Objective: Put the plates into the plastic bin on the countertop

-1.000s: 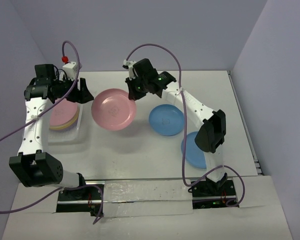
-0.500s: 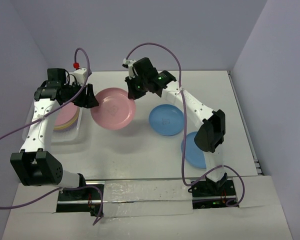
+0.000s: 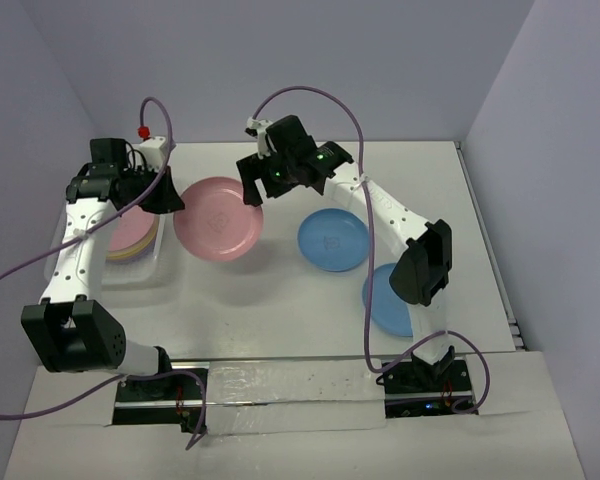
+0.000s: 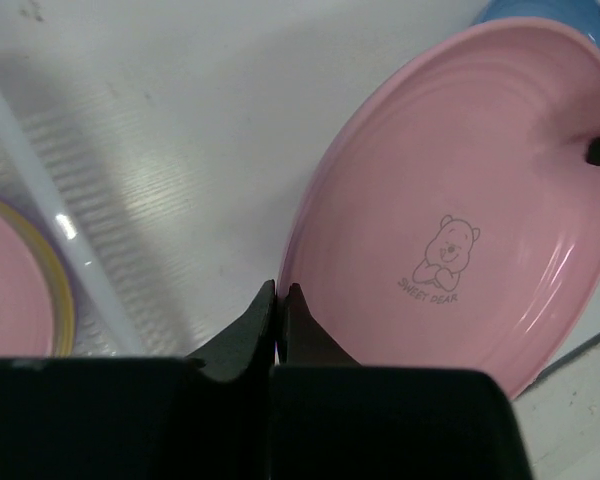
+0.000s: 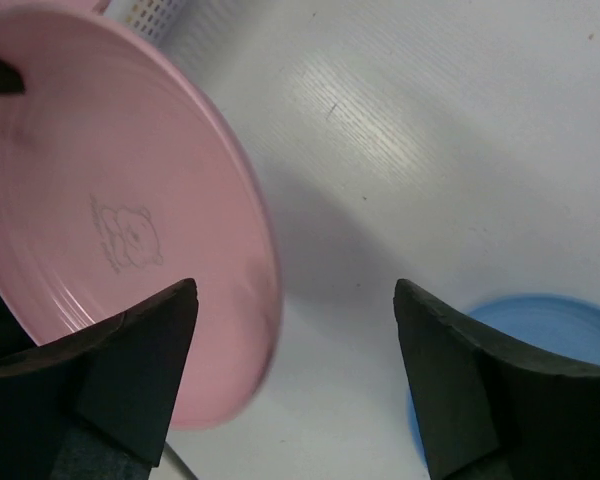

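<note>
As I look outward from the arm bases, the first thing on the bench (image 3: 280, 310) is a blue plate (image 3: 382, 305) lying flat on the right, half hidden under the right arm, with a second blue plate (image 3: 332, 240) just beyond it. Both are well apart from the plastic bin (image 3: 140, 277), which sits at the left side and holds a stack of plates (image 3: 130, 232), a pink one on top with yellow and purple rims beneath.

Further back, the pink plate (image 3: 217, 218) appears lifted off the bench between the two arms. The left end effector (image 4: 278, 292) is pinched together on its left rim. The right end effector (image 5: 295, 290) stands wide apart about the opposite rim, and I cannot tell whether either finger touches it. The plate looks to be the left arm's alone.

The bin lies just beside the plate, to the left of the left end effector and nearer than it, and the left arm is plainly the closer one. I judge the plate must swing leftward over the bin's wall and settle level on the stack. The parted right fingers at the far rim are the one thing in the way.
</note>
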`<state>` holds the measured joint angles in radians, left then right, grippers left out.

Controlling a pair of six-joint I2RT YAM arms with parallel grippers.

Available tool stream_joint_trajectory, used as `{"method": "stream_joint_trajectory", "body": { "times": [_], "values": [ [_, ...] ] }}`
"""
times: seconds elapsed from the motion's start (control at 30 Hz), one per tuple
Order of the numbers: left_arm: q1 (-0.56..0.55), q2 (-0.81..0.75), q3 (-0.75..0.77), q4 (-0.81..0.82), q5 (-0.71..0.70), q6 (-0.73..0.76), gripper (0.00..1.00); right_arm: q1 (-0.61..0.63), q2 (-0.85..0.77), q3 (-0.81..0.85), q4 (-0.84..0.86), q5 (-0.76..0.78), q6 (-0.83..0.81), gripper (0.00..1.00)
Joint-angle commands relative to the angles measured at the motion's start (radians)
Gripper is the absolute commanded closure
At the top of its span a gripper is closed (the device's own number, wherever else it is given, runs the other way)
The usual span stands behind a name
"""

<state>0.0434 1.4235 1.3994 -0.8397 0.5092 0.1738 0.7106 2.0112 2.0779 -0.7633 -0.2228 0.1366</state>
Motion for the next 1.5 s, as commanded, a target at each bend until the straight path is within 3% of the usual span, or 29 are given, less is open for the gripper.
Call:
{"method": "stream_joint_trajectory", "body": {
  "times": [0.0, 0.33, 0.53, 0.7, 0.73, 0.8, 0.87, 0.93, 1.17, 1.47],
  "values": [
    [0.145, 0.013, 0.096, 0.013, -0.028, 0.006, 1.0, -0.052, -0.083, -0.042, 0.014, -0.008, 0.02, 0.11],
    [0.473, 0.252, 0.265, 0.045, -0.225, 0.003, 1.0, -0.324, -0.218, -0.395, 0.096, -0.084, -0.007, 0.09],
    [0.518, 0.338, 0.239, 0.151, -0.341, 0.025, 1.0, -0.468, -0.247, -0.492, 0.11, -0.09, -0.068, 0.05],
    [0.525, 0.389, 0.232, 0.184, -0.393, 0.018, 0.98, -0.526, -0.244, -0.536, 0.127, -0.067, -0.107, 0.09],
    [0.527, 0.395, 0.229, 0.19, -0.4, 0.017, 0.93, -0.531, -0.233, -0.541, 0.128, -0.06, -0.115, 0.1],
    [0.527, 0.397, 0.225, 0.197, -0.417, 0.02, 0.68, -0.538, -0.216, -0.545, 0.128, -0.053, -0.12, 0.15],
    [0.529, 0.383, 0.21, 0.207, -0.418, 0.027, 0.24, -0.542, -0.196, -0.545, 0.128, -0.049, -0.124, 0.19],
    [0.529, 0.364, 0.2, 0.213, -0.413, 0.031, 0.02, -0.544, -0.18, -0.542, 0.129, -0.042, -0.124, 0.22],
    [0.522, 0.261, 0.215, 0.206, -0.305, 0.028, 0.01, -0.545, -0.086, -0.516, 0.131, -0.023, -0.172, 0.48],
    [0.439, 0.138, 0.201, 0.191, -0.28, 0.048, 0.01, -0.545, 0.008, -0.526, 0.134, 0.018, -0.217, 0.51]
  ]
}}
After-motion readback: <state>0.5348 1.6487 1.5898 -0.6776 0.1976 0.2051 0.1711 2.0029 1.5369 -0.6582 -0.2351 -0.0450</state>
